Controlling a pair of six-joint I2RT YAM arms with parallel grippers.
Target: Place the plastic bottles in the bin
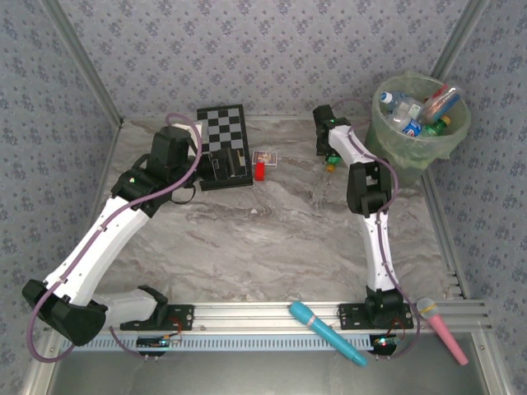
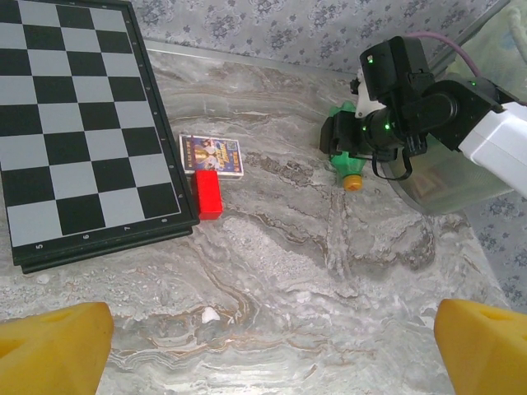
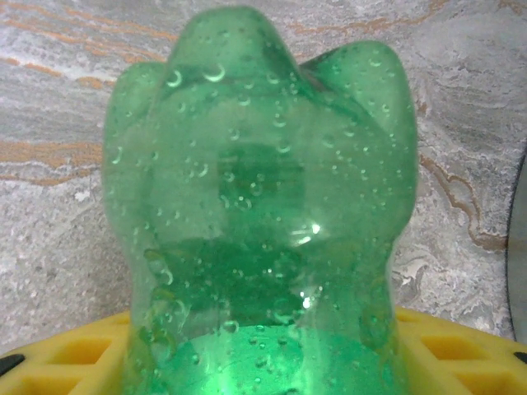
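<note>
**Right arm:** my right gripper (image 1: 329, 152) straddles a green bottle (image 3: 263, 206) lying on the marble table (image 1: 247, 239), upper middle of the top view, its orange cap (image 2: 353, 183) pointing down-frame; whether my yellow pads (image 3: 461, 350) pinch it I cannot tell. The bin (image 1: 416, 152) stands just right of it, holding several bottles (image 1: 403, 111). **Left arm:** my left gripper (image 2: 272, 337) hangs wide open near the chessboard (image 2: 74, 123), card box (image 2: 212, 155) and red block (image 2: 207, 194), left of the green bottle.
</note>
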